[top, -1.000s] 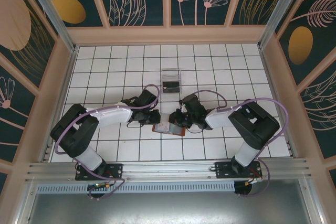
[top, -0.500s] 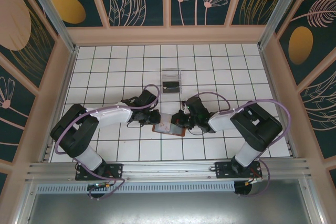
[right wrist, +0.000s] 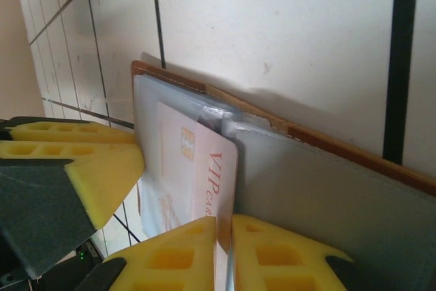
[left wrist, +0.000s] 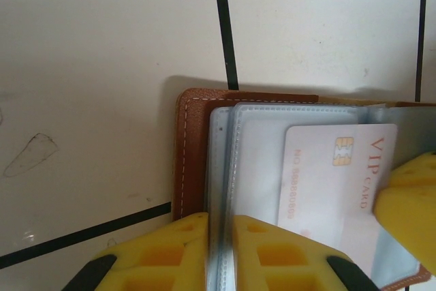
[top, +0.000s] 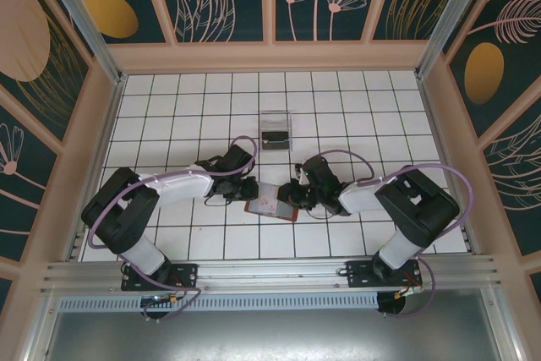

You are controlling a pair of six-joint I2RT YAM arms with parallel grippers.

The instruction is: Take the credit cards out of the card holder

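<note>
We see our left arm [top: 173, 183] and right arm [top: 407, 202] built alike: black joints, pale grey forearm shells, black bases [top: 161, 275]. A purple cable [top: 328, 153] loops along each. The fingers [left wrist: 157, 257] are yellow blocks with square pockets, backed in black.

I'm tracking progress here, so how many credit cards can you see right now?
1: a pale VIP card, partly inside the clear sleeves of the open brown card holder, its corner pinched by the right hand. Others may be hidden in the sleeves.
</note>
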